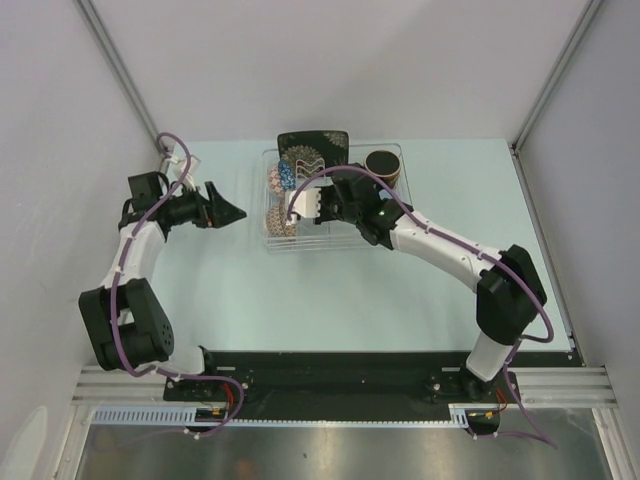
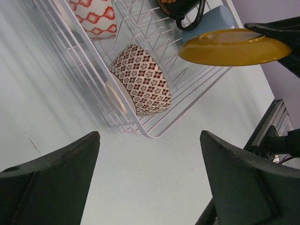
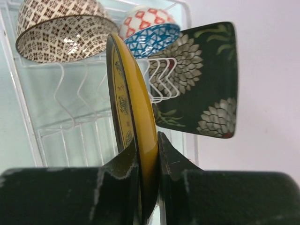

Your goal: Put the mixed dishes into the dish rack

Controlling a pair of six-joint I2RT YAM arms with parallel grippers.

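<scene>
the right tool pinches the small yellow plate by its rim, holding it on edge over the rack; the plate has a dark border and a patterned face. a beige bowl, a blue bowl and a black flowered plate stand beyond it. the left tool is spread wide, empty, above the surface left of the rack.

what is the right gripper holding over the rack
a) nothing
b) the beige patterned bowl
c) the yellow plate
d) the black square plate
c: the right gripper is pinched on the rim of the yellow plate, which it holds on edge over the dish rack.
</scene>
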